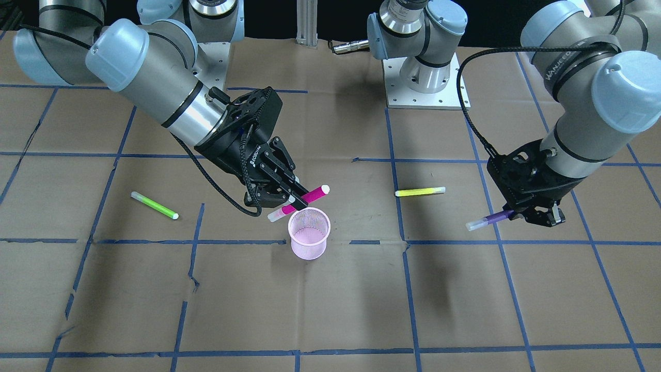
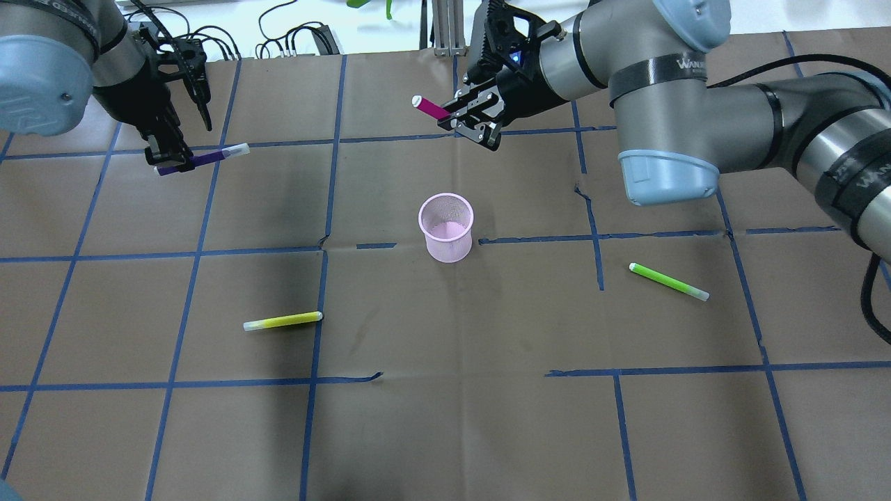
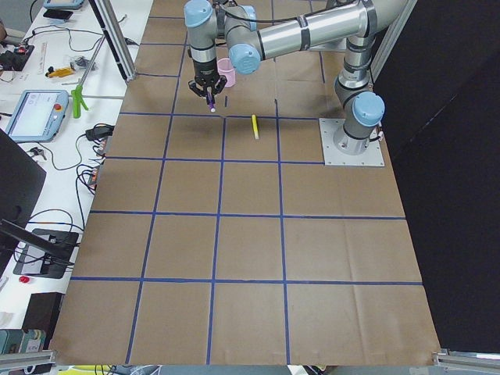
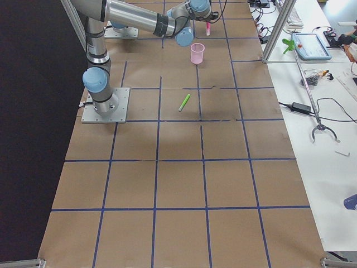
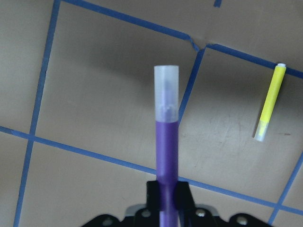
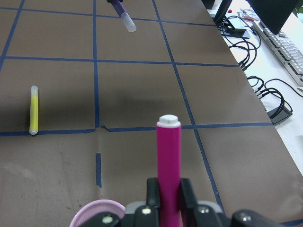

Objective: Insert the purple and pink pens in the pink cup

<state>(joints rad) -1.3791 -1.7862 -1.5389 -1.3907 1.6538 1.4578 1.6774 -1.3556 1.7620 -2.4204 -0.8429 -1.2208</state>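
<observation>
Front-facing view: one pink cup [image 1: 309,248] is standing upright near the middle of the brown-papered surface [image 1: 465,310]. The right gripper [image 1: 295,200] is clamping one pink pen [image 1: 312,195] around its middle, holding it tilted in the air well above the cup's rim. The left gripper [image 1: 518,214] is pinching one purple pen [image 1: 494,217], well apart from the cup, toward the surface's end on the robot's left. One yellow pen [image 1: 419,192] is lying flat between the cup and the left gripper. One lime-green pen [image 1: 154,205] is lying on the cup's other side.

Overhead view: four pens are showing in all, two held and two lying; both held pens are outside the cup.

Left wrist view: the purple pen is jutting out, translucent cap outward.

Right wrist view: the pink pen is pointing its white end outward, and the cup's rim is showing at the lower left.
</observation>
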